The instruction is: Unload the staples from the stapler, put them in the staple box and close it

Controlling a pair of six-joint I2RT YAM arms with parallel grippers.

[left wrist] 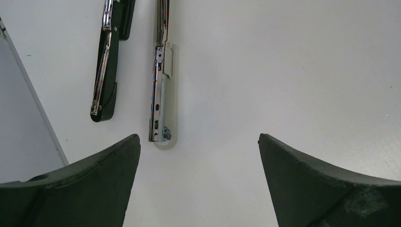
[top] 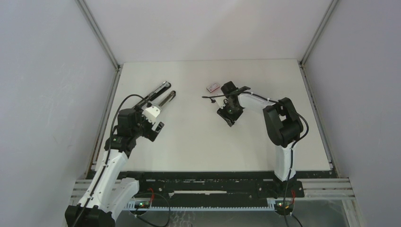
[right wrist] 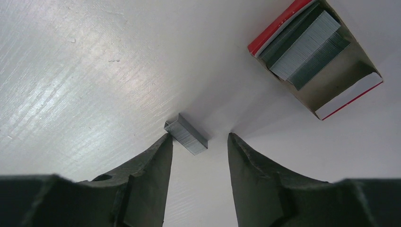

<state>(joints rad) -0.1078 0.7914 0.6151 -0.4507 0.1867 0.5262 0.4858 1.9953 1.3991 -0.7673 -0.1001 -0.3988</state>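
We are seeing staples (right wrist: 186, 134) lying flat on table (top: 198, 146), sitting between right gripper (right wrist: 198, 139) fingertips, close against one finger, gap showing to other. Right fingers are standing narrowly apart, clamping nothing. Open staple box (right wrist: 314, 56) is resting near, beyond tips, with grey strips packed inside. Left gripper (left wrist: 198, 142) is hanging over table with fingers spread wide, holding nothing. Two staplers are lying swung open just ahead of it, pale one (left wrist: 160, 94) beside dark one, well apart from staples.
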